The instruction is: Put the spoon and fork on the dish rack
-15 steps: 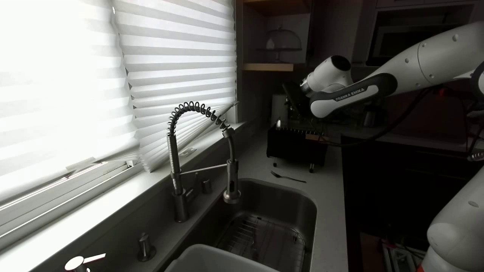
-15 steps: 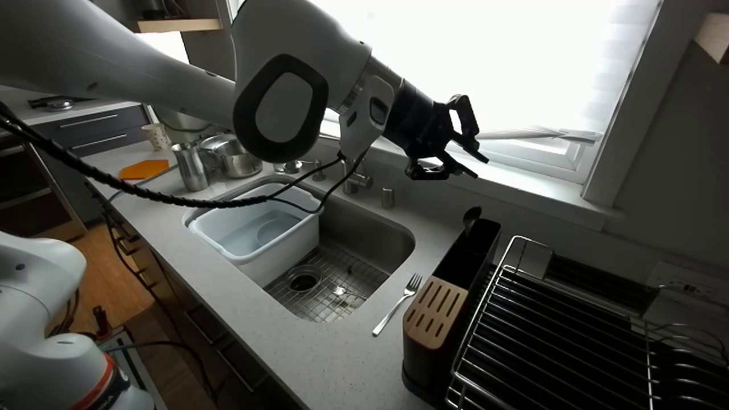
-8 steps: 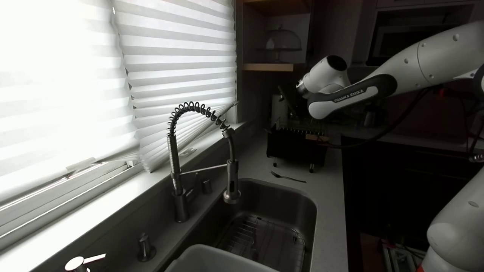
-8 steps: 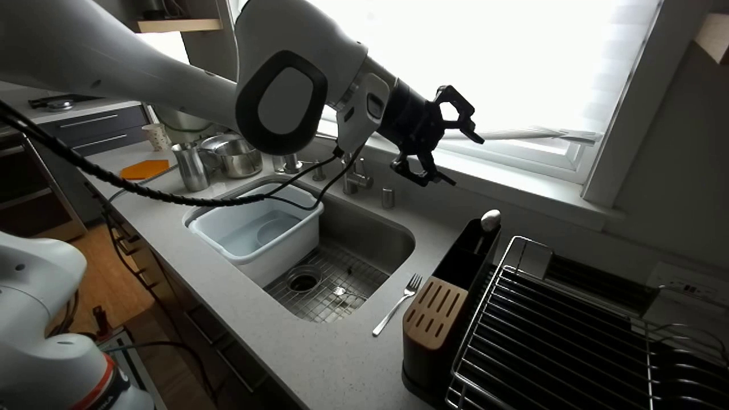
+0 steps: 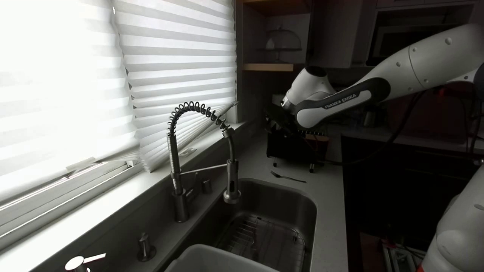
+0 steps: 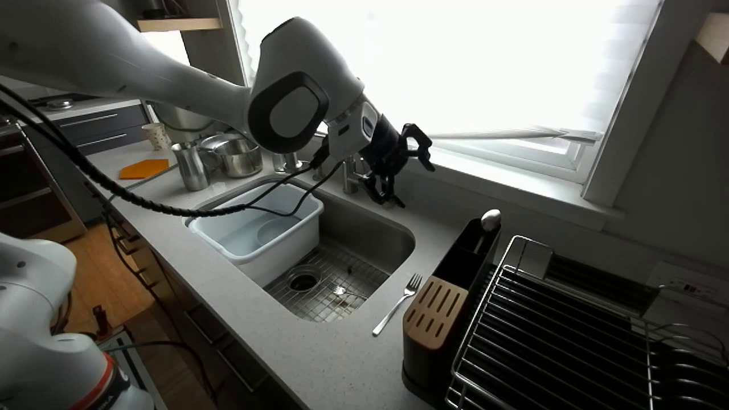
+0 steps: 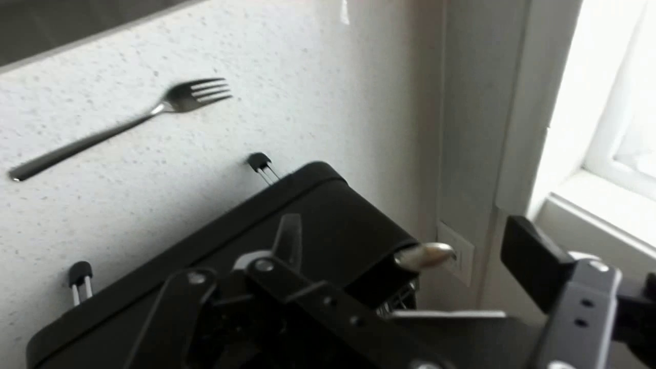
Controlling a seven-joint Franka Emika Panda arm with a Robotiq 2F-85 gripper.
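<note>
While the tool (image 6: 415,185) hangs in the air, its two fingers (image 7: 535,264) stand wide apart, with air between the tips. Spoon (image 6: 491,220): in the dish rack (image 6: 418,364), its bowl up and at a tilt, at the end nearest the window (image 6: 467,68). Wrist view shows that bowl between the spread fingers; in an exterior view it sits lower than the tool and apart from it. Fork (image 7: 128,124): flat on the surface (image 6: 336,364) between sink (image 6: 387,239) and dish rack, just beside the latter, tines toward the window; well apart from the tool.
</note>
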